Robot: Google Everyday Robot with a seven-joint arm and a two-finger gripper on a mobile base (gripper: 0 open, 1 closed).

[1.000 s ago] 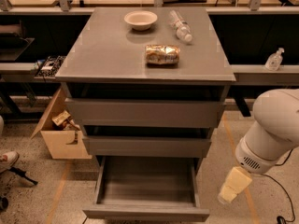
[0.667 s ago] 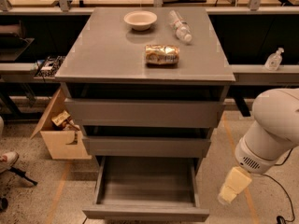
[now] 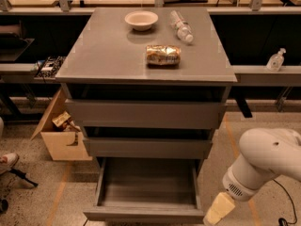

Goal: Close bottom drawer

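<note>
The grey cabinet (image 3: 94, 55) has three drawers. The bottom drawer (image 3: 146, 188) is pulled far out, and its shallow grey box is empty. Its flat front (image 3: 141, 215) runs along the lower edge of the view. The middle drawer front (image 3: 146, 147) and the top drawer front (image 3: 146, 114) stand slightly out. My white arm (image 3: 268, 161) comes in from the lower right. My gripper (image 3: 217, 211), a cream-coloured part, hangs just right of the open drawer's front right corner.
On the cabinet top stand a white bowl (image 3: 141, 19), a lying plastic bottle (image 3: 181, 26) and a foil snack bag (image 3: 162, 54). An open cardboard box (image 3: 59, 134) sits on the floor at the left. A sanitizer bottle (image 3: 275, 59) stands on a shelf at the right.
</note>
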